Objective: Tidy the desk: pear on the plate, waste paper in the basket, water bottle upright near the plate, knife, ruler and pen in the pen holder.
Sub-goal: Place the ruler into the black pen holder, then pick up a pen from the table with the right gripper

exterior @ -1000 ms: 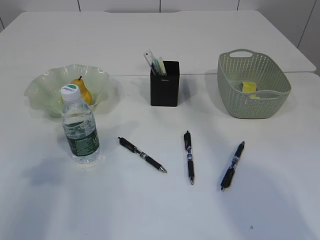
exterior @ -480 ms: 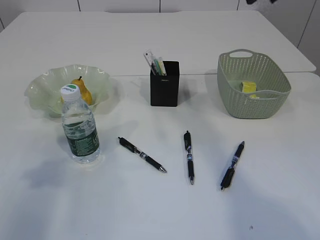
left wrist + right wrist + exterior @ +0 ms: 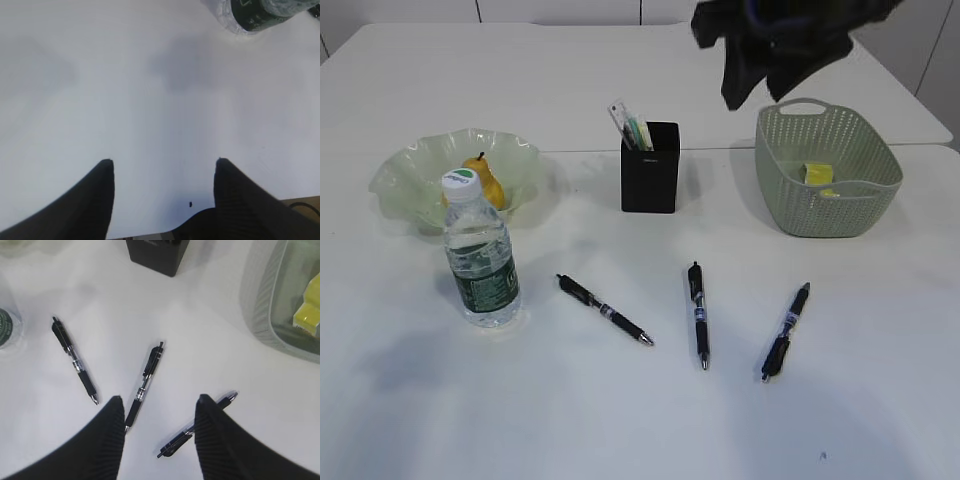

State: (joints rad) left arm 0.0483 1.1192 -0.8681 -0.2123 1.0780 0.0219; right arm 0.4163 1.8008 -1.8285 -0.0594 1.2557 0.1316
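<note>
Pens are what remain loose: three black ones lie on the counter, all below the right pincer [image 3: 157, 412], which hangs above them with its jaws parted and nothing between them. From its own view, the left pen [image 3: 75, 361] lies off to its left, the middle pen [image 3: 144, 386] runs almost up to its left finger, and the right pen [image 3: 197, 432] passes behind its right finger [image 3: 220, 445]. Each is likely light, rigid and smooth, so it could roll or skid on the bare surface; the rubber grip section near the tip looks the surest place to pinch, across the barrel. The pen holder [image 3: 159, 252] stands beyond the pincer, already carrying the ruler [image 3: 621, 119] among other items.

The left pincer [image 3: 162, 172] is likewise open and empty over bare counter, the water bottle [image 3: 260, 12] ahead to its right.

Compared with a second ago, the right arm [image 3: 775, 45] now enters the exterior view at the top, and its jaws have narrowed somewhat.
</note>
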